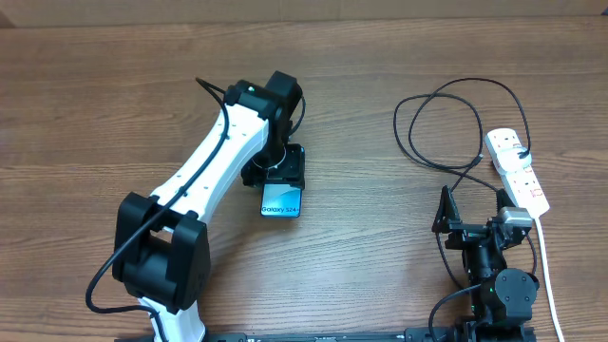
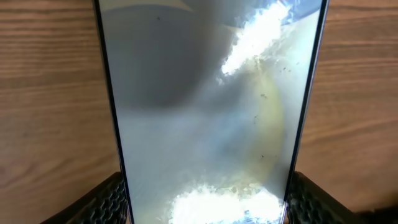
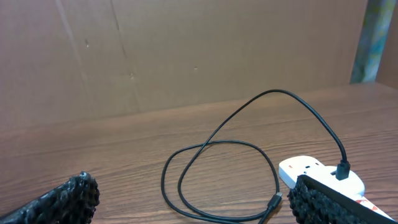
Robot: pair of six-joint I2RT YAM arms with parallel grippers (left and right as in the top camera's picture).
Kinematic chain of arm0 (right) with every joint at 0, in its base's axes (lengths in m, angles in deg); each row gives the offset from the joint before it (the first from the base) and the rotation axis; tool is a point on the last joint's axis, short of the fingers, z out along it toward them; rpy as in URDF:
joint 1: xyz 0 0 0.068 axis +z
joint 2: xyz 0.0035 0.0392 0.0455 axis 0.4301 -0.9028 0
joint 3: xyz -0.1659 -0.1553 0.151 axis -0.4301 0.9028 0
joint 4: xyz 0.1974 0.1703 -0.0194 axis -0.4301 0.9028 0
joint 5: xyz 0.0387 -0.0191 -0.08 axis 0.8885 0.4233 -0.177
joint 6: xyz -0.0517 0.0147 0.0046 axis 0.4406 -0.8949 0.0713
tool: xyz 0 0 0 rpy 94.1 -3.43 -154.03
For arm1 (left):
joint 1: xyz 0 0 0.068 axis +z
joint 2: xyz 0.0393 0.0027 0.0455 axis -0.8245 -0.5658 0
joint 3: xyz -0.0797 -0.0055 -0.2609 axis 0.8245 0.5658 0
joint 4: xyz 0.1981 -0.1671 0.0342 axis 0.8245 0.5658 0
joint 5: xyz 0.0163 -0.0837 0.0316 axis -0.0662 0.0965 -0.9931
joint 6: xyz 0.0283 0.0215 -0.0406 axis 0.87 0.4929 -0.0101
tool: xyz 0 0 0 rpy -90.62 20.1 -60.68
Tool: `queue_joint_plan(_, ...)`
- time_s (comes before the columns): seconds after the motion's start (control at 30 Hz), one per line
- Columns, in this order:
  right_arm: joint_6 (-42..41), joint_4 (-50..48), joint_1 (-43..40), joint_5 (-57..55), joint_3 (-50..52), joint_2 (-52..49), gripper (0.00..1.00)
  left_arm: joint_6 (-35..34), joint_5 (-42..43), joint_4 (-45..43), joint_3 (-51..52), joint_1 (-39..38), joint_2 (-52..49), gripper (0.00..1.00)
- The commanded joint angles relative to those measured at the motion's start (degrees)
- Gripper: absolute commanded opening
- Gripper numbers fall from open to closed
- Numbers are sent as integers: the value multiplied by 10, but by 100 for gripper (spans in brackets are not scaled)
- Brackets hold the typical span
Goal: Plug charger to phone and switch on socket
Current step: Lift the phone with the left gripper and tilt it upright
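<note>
- Phone [image 1: 281, 202] lay mid-table overhead, in the left gripper [image 1: 282, 182]; charger [image 1: 446, 104] looped beside the socket [image 1: 518, 166].
- Left wrist: pads [image 2: 109, 199] pinched its long edges; rigid, probably slick.
- Right wrist: right gripper [image 3: 189, 202] gaped empty; limp charger, best taken behind its tip [image 3: 274, 200].

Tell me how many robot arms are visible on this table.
2. The left arm reaches across the table to the phone. The right arm sits at the near edge beside the socket.
</note>
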Motion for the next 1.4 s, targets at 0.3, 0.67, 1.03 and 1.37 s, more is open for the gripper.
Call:
queue_joint_plan(0.3,7,-4,0,3,6,3,100,31,8,131,-129,20,-2,30)
queue_joint_plan(0.67,7,-4,0,3,6,3,100,53,7,206,-183,52,5,24)
queue_joint_plan(1.03,7,-4,0,3,6,3,100,56,9,206,-184,63,29,25)
queue_joint_plan(1.37,7,-4,0,3,6,3,100,53,9,204,-184,63,29,25)
